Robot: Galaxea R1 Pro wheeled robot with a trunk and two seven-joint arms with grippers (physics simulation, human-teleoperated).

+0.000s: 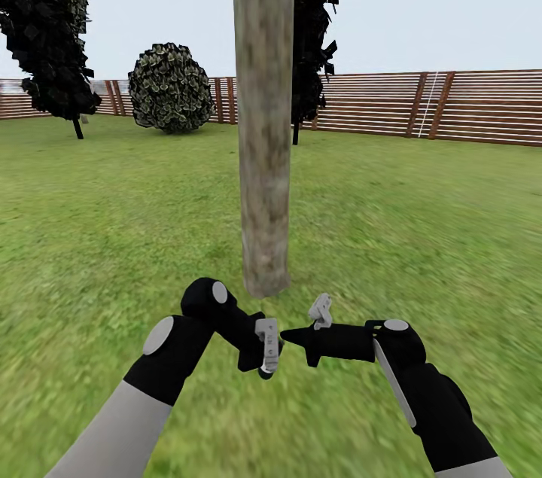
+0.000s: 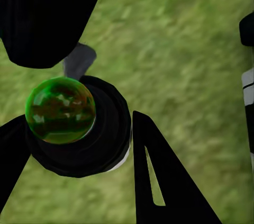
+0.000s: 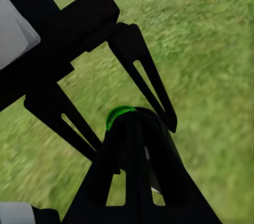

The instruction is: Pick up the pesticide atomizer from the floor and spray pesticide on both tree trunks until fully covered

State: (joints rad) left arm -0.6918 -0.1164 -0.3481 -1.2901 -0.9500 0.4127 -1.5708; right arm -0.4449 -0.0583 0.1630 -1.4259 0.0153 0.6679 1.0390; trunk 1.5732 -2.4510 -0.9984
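Note:
One tree's trunk (image 1: 263,124), thick and mottled beige-grey, rises from the grass floor (image 1: 436,237) straight ahead, just beyond both hands. My right gripper (image 1: 305,339) is shut on nothing, and my left gripper holds the black pesticide atomizer (image 1: 322,311). The bottle (image 3: 143,144) lies between the left fingers, and a green blob sits on one end. The fingers (image 3: 145,83) of my left gripper (image 1: 265,350) are spread by the bottle's width. The second tree is out of view.
A round bush (image 1: 170,88) and a thin-trunked near-black tree (image 1: 49,19) stand at the back left. Another dark tree (image 1: 316,26) stands behind the trunk. A brown slat fence (image 1: 452,105) closes the far side. Open lawn lies left and right of the trunk.

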